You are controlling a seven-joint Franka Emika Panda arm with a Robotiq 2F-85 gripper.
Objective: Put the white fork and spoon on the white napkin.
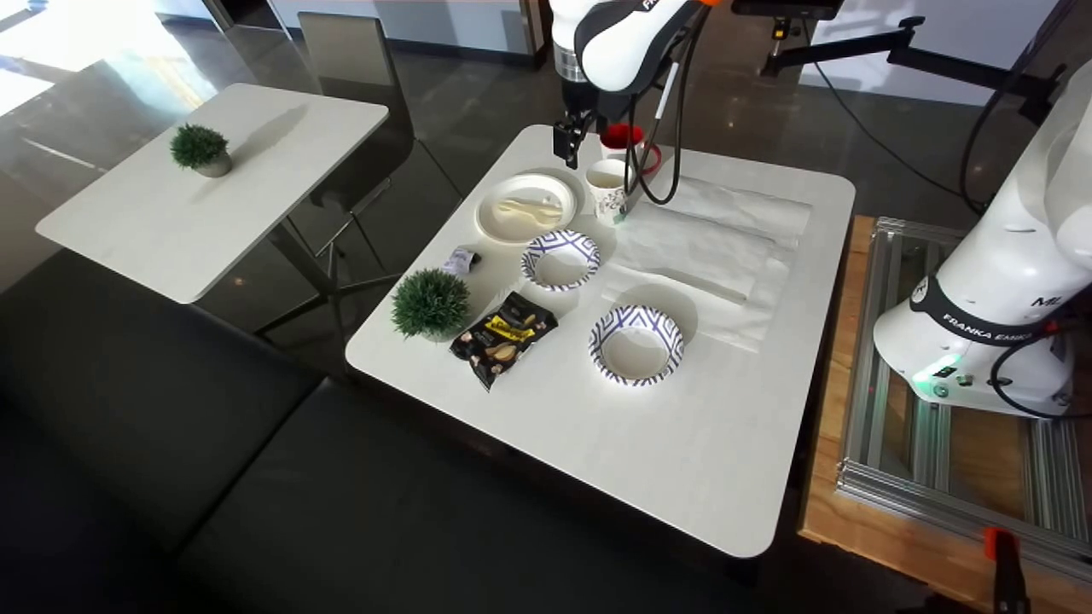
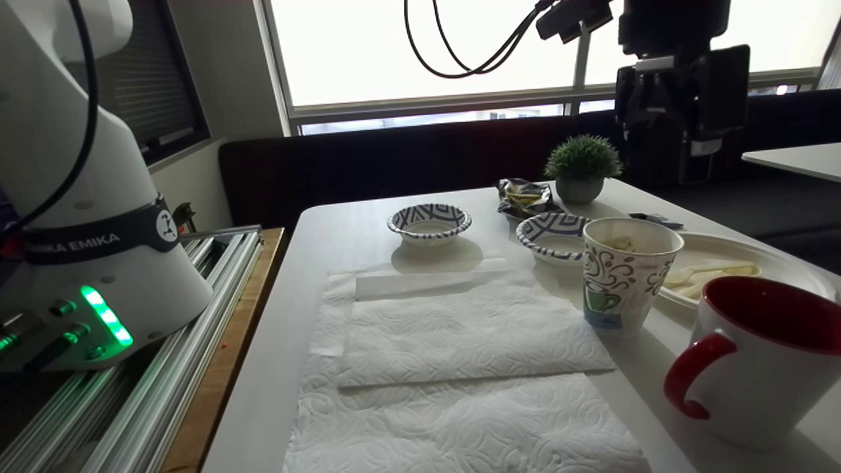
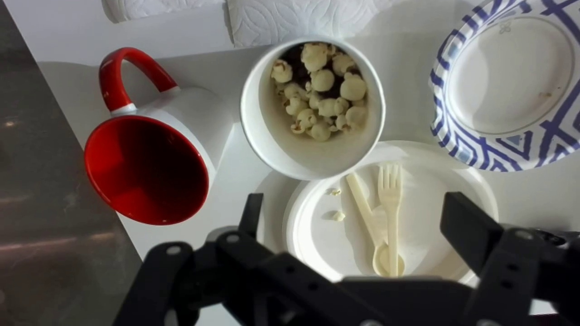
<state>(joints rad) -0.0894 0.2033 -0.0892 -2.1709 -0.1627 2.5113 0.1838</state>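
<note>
See cream-white fork (image 3: 393, 217) and spoon (image 3: 364, 206) crossed on a round white plate (image 3: 426, 199), apart from the white napkin (image 2: 460, 335)
Find both slim and plastic-looking: straight tines on the fork, with the long handle laid across the rounded bowl of the spoon. See two pale crumbs (image 3: 338, 216) near the spoon handle. Make out the napkin as quilted paper embossed with swirling curves, laid on the bench (image 1: 682, 477) in flat, overlapping rectangles. Note two paper bowls (image 1: 636, 351) with ridged walls and angular blue patterns, a paper cup (image 3: 308, 156) of knobbly popcorn (image 3: 322, 80) just beside the plate, and a glossy mug (image 3: 195, 111), white outside, red within. Catch the claw (image 3: 353, 210) raised above the bench, fingers (image 3: 471, 231) spread wide apart
</note>
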